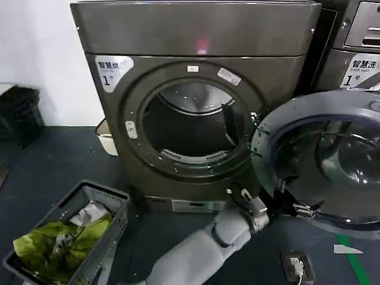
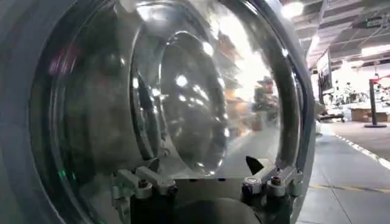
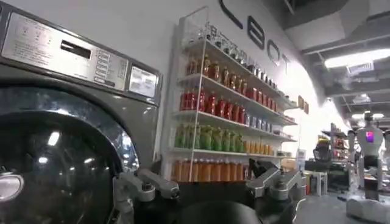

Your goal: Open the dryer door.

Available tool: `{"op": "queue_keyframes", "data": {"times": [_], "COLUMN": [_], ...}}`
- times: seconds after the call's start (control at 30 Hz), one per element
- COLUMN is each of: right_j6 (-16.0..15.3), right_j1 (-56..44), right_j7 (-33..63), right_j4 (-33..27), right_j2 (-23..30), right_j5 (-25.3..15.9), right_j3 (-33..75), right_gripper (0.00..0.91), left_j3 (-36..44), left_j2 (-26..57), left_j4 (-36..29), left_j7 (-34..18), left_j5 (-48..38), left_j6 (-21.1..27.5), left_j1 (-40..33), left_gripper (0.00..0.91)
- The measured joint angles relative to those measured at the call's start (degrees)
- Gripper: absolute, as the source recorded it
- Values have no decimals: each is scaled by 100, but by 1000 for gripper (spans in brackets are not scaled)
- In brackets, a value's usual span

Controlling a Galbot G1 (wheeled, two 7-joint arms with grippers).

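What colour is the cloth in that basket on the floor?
Mostly yellow-green cloth, with some white, in a grey basket; clearest in the head view.

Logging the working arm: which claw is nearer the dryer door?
Left. The left claw sits at the lower inner edge of the open dryer door; the right claw faces another machine beside drink shelves, farther off.
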Motion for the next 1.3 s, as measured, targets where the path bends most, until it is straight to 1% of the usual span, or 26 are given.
{"op": "queue_keyframes", "data": {"times": [0.2, 0.4, 0.47, 0.67, 0.8, 0.87, 0.93, 1.1, 1.2, 1.3], "right_j6": [3, 15, 17, 23, 28, 20, 49, 119, 160, 240], "right_j1": [7, 30, 49, 69, 64, 64, 66, 98, 131, 163], "right_j7": [-5, -19, -23, -25, -45, -52, -64, -60, -32, 33], "right_j4": [3, -21, -15, -9, -16, -25, -26, -42, -49, -31], "right_j2": [-7, -37, -44, -101, -114, -134, -158, -180, -142, -102], "right_j5": [1, 5, 8, 22, 19, 10, -9, -76, -213, -369], "right_j3": [-8, -8, -16, -22, -9, 29, 71, 160, 202, 260], "right_gripper": [907, 907, 907, 907, 907, 907, 907, 907, 907, 907], "left_j3": [5, -40, -48, -120, -191, -250, -324, -534, -732, -999], "left_j2": [-74, 40, 136, 510, 839, 1023, 1256, 2004, 2520, 3053], "left_j4": [41, -85, -166, -424, -667, -822, -1001, -1538, -1823, -1967], "left_j7": [-10, -5, 19, 305, 501, 606, 744, 769, 807, 1025], "left_j5": [41, 74, 16, -193, -418, -570, -744, -791, -777, -709], "left_j6": [-4, -93, -243, -978, -1425, -1559, -1573, -1613, -1563, -1496], "left_j1": [-2, -35, -48, 46, 141, 191, 254, 392, 500, 636], "left_gripper": [907, 907, 907, 907, 907, 907, 907, 907, 907, 907]}}
